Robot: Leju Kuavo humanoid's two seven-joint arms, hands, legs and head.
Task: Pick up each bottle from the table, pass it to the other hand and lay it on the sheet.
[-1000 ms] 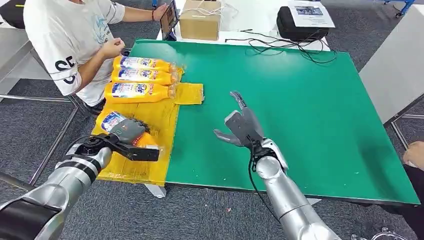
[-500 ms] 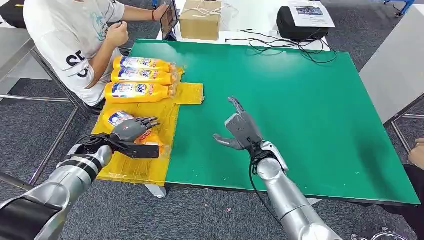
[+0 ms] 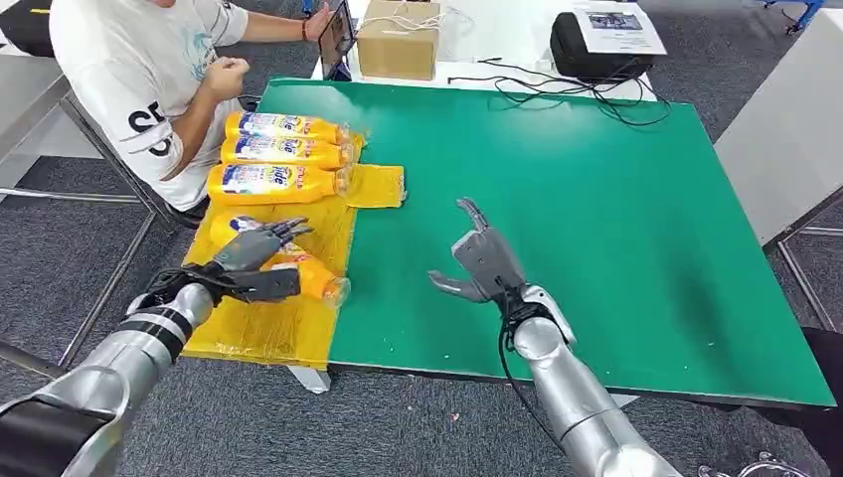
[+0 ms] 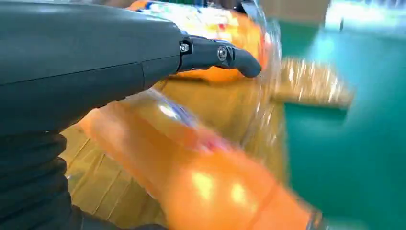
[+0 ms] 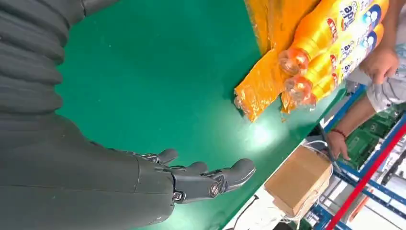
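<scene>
The left robot hand (image 3: pixel 253 260) has let go of the fourth orange bottle (image 3: pixel 298 270), which a second ago it gripped; its fingers now spread above the bottle, lying on the yellow sheet (image 3: pixel 268 328) near the sheet's inner edge. Three more bottles (image 3: pixel 278 154) lie side by side at the sheet's far end. The right robot hand (image 3: pixel 477 260) stays spread, holding nothing, over the green worktop (image 3: pixel 616 219), with broad bare surface beyond it.
</scene>
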